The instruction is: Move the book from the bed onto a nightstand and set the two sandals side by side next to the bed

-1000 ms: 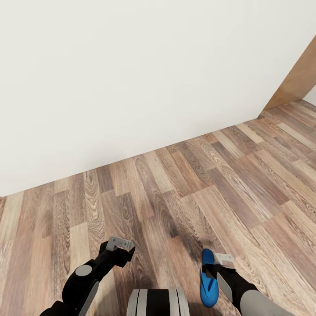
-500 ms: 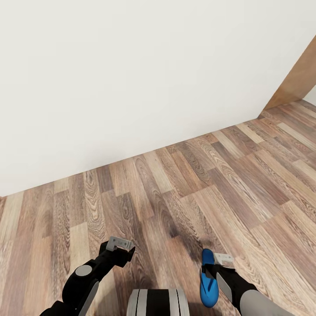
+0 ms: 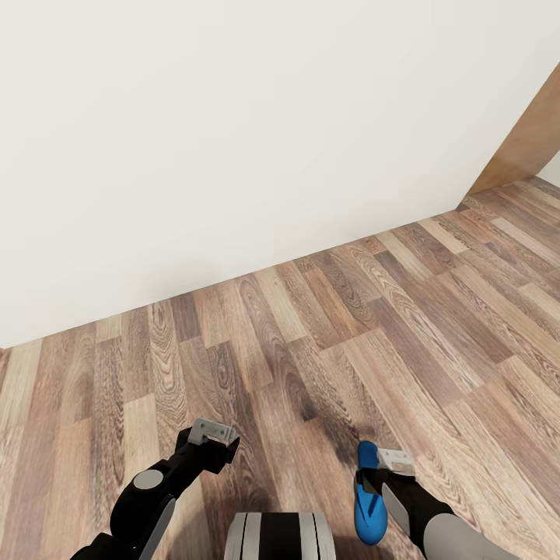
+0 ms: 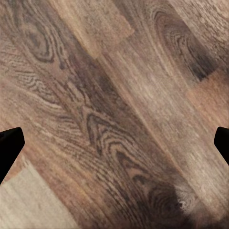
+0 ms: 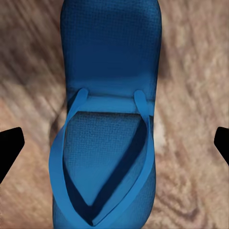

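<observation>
One blue sandal point(image 3: 369, 502) lies lengthwise on the wood-plank floor point(image 3: 311, 350) at the lower right of the head view. My right gripper point(image 3: 387, 467) hovers right over it. In the right wrist view the sandal point(image 5: 107, 119) lies right side up, straps on top, and sits between the two black fingertips point(image 5: 9, 148), which stand wide apart and clear of its sides, so the gripper point(image 5: 114, 148) is open. My left gripper point(image 3: 214, 437) hangs over bare floor at the lower left, also open point(image 4: 114, 148), with nothing between its fingers. Book, bed and nightstand are out of view.
A plain white wall point(image 3: 233, 140) runs across the far side, meeting the floor on a slanted line. A brown wooden panel point(image 3: 529, 140) stands at the far right corner. My base point(image 3: 280, 537) shows at the bottom centre.
The right gripper has crept very slightly lower and leftward over the sandal. The sandal, the left arm and the view stay the same.
</observation>
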Motion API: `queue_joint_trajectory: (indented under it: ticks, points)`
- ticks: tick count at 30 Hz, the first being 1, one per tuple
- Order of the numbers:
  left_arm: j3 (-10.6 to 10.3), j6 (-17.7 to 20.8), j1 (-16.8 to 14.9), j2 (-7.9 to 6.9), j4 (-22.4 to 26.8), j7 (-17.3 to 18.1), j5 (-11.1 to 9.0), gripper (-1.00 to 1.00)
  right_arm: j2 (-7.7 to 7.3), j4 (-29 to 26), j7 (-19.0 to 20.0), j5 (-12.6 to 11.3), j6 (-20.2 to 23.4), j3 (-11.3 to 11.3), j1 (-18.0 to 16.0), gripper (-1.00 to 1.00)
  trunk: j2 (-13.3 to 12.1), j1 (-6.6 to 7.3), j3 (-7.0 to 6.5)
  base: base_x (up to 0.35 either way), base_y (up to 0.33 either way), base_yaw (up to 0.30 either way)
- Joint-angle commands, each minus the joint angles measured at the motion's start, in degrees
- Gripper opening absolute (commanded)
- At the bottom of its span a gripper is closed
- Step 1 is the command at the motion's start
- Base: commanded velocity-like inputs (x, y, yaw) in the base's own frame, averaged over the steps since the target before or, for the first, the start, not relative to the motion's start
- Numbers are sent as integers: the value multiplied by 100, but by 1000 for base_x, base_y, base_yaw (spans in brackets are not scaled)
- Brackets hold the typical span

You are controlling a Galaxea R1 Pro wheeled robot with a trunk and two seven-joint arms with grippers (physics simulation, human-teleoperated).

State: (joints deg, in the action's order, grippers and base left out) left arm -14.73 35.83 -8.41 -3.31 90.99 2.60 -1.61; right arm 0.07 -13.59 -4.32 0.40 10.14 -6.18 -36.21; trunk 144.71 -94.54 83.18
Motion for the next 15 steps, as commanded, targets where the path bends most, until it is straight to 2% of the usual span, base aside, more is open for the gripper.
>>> queue_joint_trajectory:
  ticks: [1, 15]
  points:
    - [-4, 29, -3, -3, 6, 3, -15, 100, 4, -12, -8, 4, 34, -21, 0, 100, 1, 1, 3, 0, 0, 0]
    - [-4, 29, -3, -3, 6, 3, -15, 100, 11, -12, -8, 6, 40, -15, 0, 100, 1, 1, 3, 0, 0, 0]
